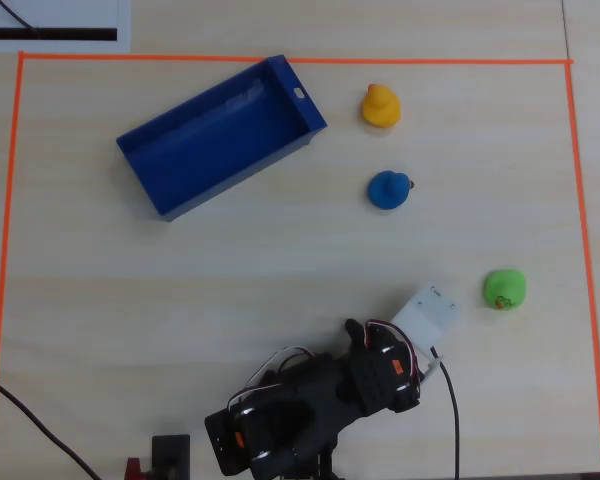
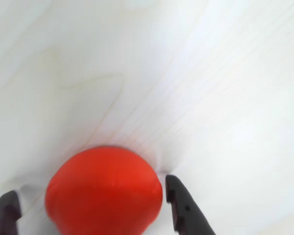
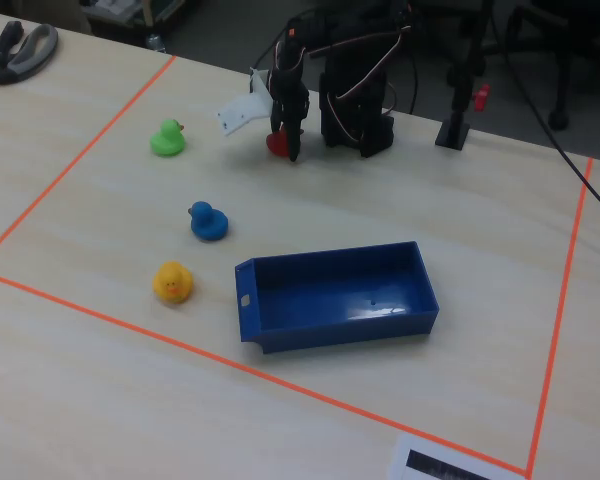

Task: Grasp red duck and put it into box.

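Note:
The red duck [image 2: 104, 191] sits on the pale wooden table, filling the lower part of the wrist view. My gripper [image 2: 90, 191] straddles it, open: the right black finger [image 2: 183, 208] is almost at the duck's side, while the left finger [image 2: 5, 213] stands off with a visible gap. In the fixed view the gripper [image 3: 285, 145] points down at the red duck [image 3: 276, 145], close to the arm's base. The arm [image 1: 320, 400] hides the duck in the overhead view. The dark-blue box [image 1: 235, 185] lies empty at the far left, and nearer the camera as the box [image 3: 330, 325] in the fixed view.
A blue duck [image 1: 388, 189], a yellow duck [image 1: 380, 106] and a green duck [image 1: 503, 288] stand apart on the table. Orange tape [image 1: 300, 60] outlines the work area. Cables [image 1: 450, 410] trail from the arm.

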Action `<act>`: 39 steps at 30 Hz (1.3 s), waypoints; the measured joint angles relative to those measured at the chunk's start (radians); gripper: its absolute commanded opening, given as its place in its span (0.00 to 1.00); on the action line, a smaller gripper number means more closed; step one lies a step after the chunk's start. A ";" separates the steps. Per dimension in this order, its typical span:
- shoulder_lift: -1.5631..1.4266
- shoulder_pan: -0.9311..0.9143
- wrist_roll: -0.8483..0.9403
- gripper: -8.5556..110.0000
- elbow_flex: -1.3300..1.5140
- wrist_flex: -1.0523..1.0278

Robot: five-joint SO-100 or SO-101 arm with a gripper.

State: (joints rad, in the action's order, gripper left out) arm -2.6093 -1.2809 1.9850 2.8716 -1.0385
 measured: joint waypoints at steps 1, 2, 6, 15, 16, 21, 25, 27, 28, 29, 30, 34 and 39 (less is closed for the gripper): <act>-0.005 0.000 0.000 0.40 0.008 0.005; -0.011 0.000 0.000 0.38 0.018 0.011; -0.046 -0.006 0.000 0.09 0.051 0.037; -0.049 -0.006 0.011 0.07 0.063 0.049; -0.049 -0.006 0.021 0.07 0.061 0.046; -0.049 -0.008 0.028 0.07 0.043 -0.003; -0.048 -0.006 -0.005 0.07 -0.011 -0.067; -0.028 0.011 -0.031 0.07 -0.055 -0.147; -0.028 0.014 -0.051 0.07 -0.087 -0.176; -0.029 0.028 -0.069 0.07 -0.126 -0.199; -0.031 0.048 -0.086 0.07 -0.166 -0.238; -0.063 0.132 -0.175 0.07 -0.311 -0.344; -0.130 0.296 -0.336 0.07 -0.460 -0.417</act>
State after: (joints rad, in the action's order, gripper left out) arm -2.7397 -0.9848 1.6490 2.4114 -1.4557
